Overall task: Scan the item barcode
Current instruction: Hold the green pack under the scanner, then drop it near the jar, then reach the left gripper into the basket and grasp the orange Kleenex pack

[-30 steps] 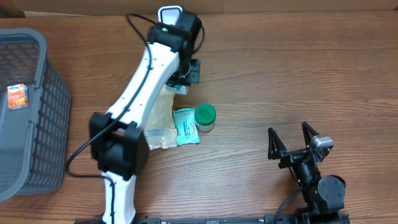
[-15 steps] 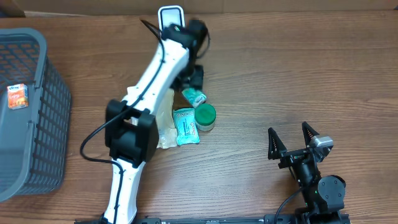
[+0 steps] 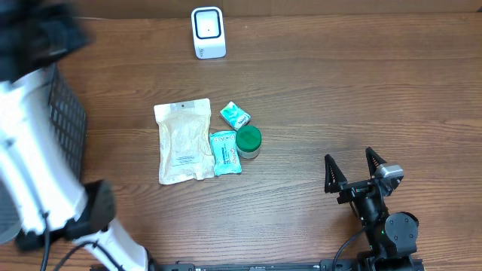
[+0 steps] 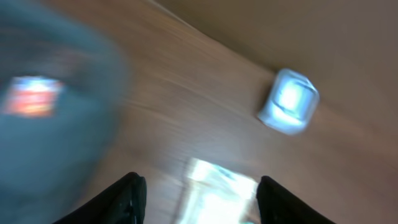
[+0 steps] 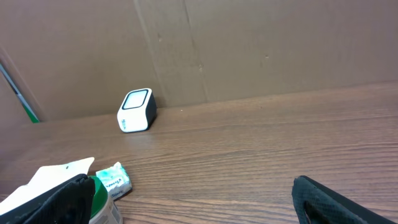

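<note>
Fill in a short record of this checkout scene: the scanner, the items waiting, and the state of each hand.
scanner: white scanner, standing apart from the items
items: beige pouch, teal packet, small teal pack, green-lidded jar, clustered together
left hand: open, empty, view blurred
right hand: open, empty, away from the items
</note>
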Available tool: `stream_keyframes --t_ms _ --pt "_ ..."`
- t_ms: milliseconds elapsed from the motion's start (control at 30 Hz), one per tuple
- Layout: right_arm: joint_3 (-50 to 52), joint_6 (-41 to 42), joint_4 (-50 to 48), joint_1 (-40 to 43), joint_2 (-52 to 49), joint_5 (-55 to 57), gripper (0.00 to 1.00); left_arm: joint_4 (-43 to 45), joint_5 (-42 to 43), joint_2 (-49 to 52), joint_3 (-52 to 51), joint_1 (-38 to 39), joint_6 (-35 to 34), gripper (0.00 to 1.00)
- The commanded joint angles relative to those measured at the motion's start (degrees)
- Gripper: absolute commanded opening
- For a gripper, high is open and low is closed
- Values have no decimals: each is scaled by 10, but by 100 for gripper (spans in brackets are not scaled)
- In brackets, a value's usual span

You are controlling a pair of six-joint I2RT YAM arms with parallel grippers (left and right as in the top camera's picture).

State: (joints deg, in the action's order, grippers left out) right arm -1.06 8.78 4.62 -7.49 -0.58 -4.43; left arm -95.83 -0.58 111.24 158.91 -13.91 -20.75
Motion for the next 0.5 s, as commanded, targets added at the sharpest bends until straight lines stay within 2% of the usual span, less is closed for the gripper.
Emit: stream_keyframes --t_ms 0,200,367,467 --pt "6 -2 -2 3 4 5 100 -10 -10 10 -13 -95 39 56" --pt "6 -2 -2 3 4 5 100 13 -13 29 -114 -232 4 59" --pt "6 -2 -2 3 4 5 100 83 -14 30 -229 -264 21 57" --pt "6 -2 -2 3 4 5 100 155 -15 30 -310 -267 58 56"
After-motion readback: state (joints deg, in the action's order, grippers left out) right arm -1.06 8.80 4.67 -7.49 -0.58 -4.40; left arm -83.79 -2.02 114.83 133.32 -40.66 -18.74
